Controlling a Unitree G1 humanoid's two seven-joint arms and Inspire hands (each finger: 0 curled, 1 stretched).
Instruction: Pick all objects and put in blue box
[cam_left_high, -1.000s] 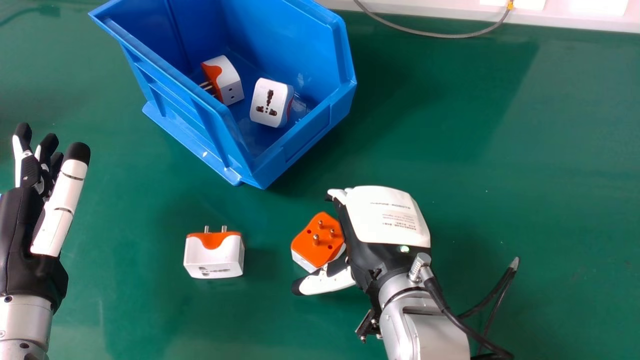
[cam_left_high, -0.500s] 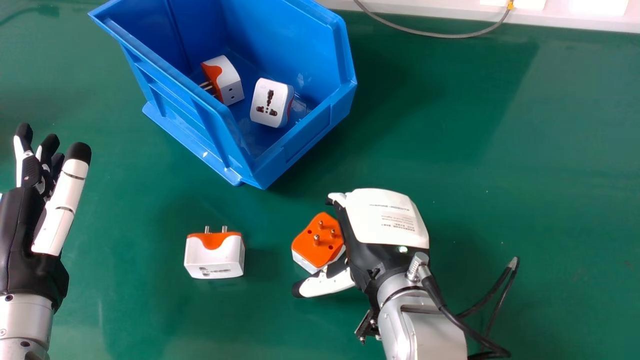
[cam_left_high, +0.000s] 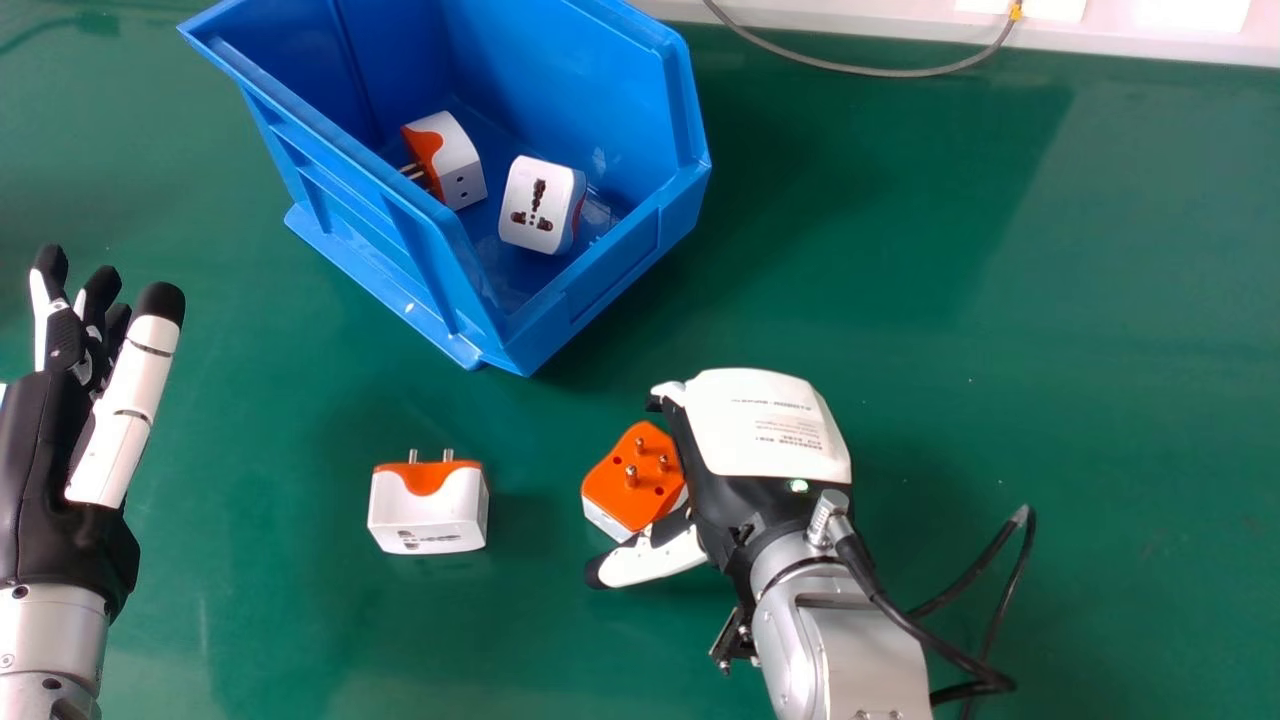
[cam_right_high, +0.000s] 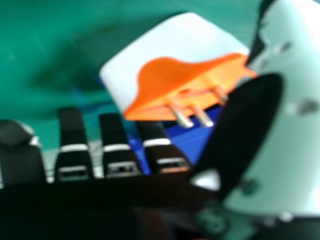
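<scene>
1. Because the prongs of the nearer adapter point upward, its sides face the right hand's thumb and fingers – presumably the better grip surfaces.
2. Right hand: fingers bent in, palm low over the table, adapter in the gap between thumb and fingers. Firm contact: cannot tell. Lifting looks like the next step.
3. Farther adapter: on the table, left of that hand, well apart; likely second pick.
4. Blue box: ahead-left of the right hand, two adapters inside – placement suits a short carry.
5. Left hand: idle, fingers extended, at the view's left.
</scene>
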